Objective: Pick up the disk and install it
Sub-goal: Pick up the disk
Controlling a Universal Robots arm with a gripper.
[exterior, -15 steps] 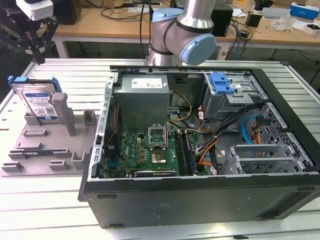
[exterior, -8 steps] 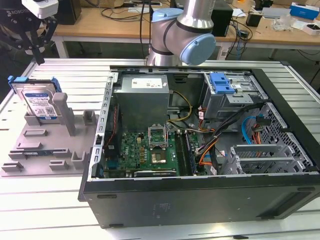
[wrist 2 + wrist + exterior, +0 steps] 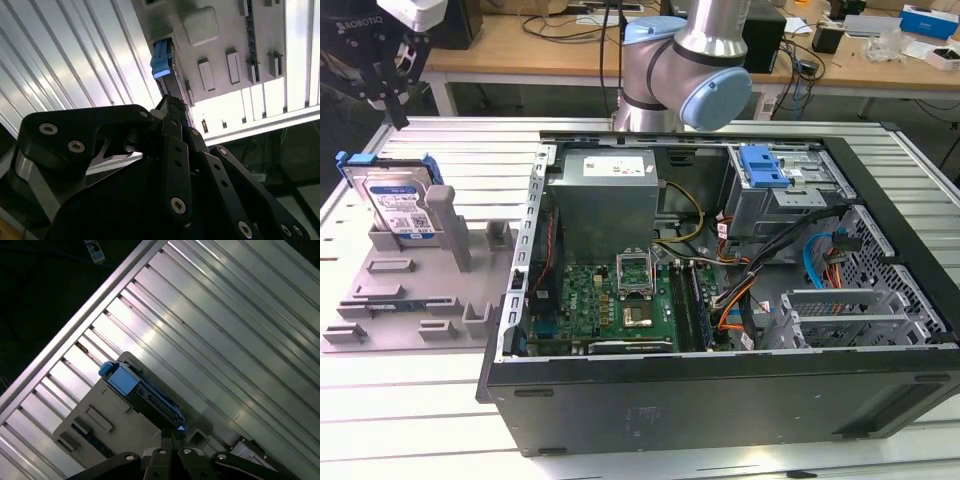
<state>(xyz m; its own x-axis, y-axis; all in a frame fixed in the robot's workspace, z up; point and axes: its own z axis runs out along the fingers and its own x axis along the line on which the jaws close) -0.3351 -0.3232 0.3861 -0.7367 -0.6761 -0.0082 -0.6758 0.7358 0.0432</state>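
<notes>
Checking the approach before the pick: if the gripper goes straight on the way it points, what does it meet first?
Most likely the disk, at its upper blue-framed edge: the gripper points down over it, and both wrist views show it straight ahead. Depth is unclear.

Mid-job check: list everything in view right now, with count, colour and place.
Flat silver hard disk in a bright blue plastic bracket: one, silver and blue, propped on the fixture, exterior view's left.
Grey plastic fixture: one, grey, on the table beside the case.
Open black computer case: one, black, lying on the table.
Grey metal power-supply box: one, grey, inside the case.
Green motherboard: one, green, inside the case.
Small blue plastic latch tab: one, blue, on the drive cage.
Ribbed aluminium table: one, silver, under everything.
Robot arm: one, grey with pale blue caps, behind the case.
Hand: one, black, shut and empty, above the disk.
</notes>
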